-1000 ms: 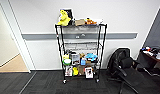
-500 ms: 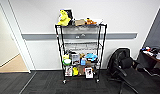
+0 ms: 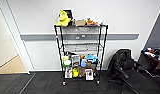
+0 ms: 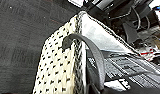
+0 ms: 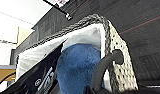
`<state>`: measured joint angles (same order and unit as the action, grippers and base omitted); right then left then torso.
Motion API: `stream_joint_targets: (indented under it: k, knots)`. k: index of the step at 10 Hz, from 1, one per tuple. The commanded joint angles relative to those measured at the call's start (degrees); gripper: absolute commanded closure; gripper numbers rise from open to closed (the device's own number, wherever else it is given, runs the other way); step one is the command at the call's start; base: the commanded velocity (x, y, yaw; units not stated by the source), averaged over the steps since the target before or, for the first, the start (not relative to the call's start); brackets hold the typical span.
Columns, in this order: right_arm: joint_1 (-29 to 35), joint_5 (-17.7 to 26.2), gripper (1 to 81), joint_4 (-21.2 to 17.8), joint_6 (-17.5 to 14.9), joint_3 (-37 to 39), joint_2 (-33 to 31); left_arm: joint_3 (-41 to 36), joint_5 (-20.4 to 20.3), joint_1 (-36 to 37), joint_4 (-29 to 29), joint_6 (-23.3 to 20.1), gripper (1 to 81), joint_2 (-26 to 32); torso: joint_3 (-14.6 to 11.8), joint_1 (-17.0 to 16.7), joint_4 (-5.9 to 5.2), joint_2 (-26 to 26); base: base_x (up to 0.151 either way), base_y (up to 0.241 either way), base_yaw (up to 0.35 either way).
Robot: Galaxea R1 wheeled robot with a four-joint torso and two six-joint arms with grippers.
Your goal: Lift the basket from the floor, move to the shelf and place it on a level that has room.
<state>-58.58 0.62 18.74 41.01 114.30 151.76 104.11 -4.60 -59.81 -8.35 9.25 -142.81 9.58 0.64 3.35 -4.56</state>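
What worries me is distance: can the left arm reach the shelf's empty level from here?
Probably not: the shelf stands well ahead across the floor, and the left gripper grips the basket.

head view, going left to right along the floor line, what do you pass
Tan wood floor → white door frame → black wire shelf → black office chair → cluttered desk.

Left gripper [image 4: 82, 53] with one curved dark finger [image 4: 96, 53] hooked over the basket [image 4: 58, 65] wall, right gripper [image 5: 109, 63] likewise, its curved finger [image 5: 103, 67] clamped over the opposite wall
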Motion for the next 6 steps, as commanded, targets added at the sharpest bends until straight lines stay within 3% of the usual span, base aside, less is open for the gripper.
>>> stream_joint_targets:
  k: [1, 6]
  knots:
    - [6.9, -1.2, 81.1, 0.9, -0.1, -5.4, -1.3, -5.9, -0.3, 6.3, 0.5, 0.5, 81.1, 2.5, 0.0, 0.0, 0.0, 0.0, 0.081, 0.0, 0.0]
    - [8.8, -1.2, 81.1, 0.9, 0.5, -12.4, -4.6, -9.6, -1.0, 6.3, 0.8, 0.5, 81.1, 4.5, 0.0, 0.0, 0.0, 0.0, 0.081, 0.0, 0.0]
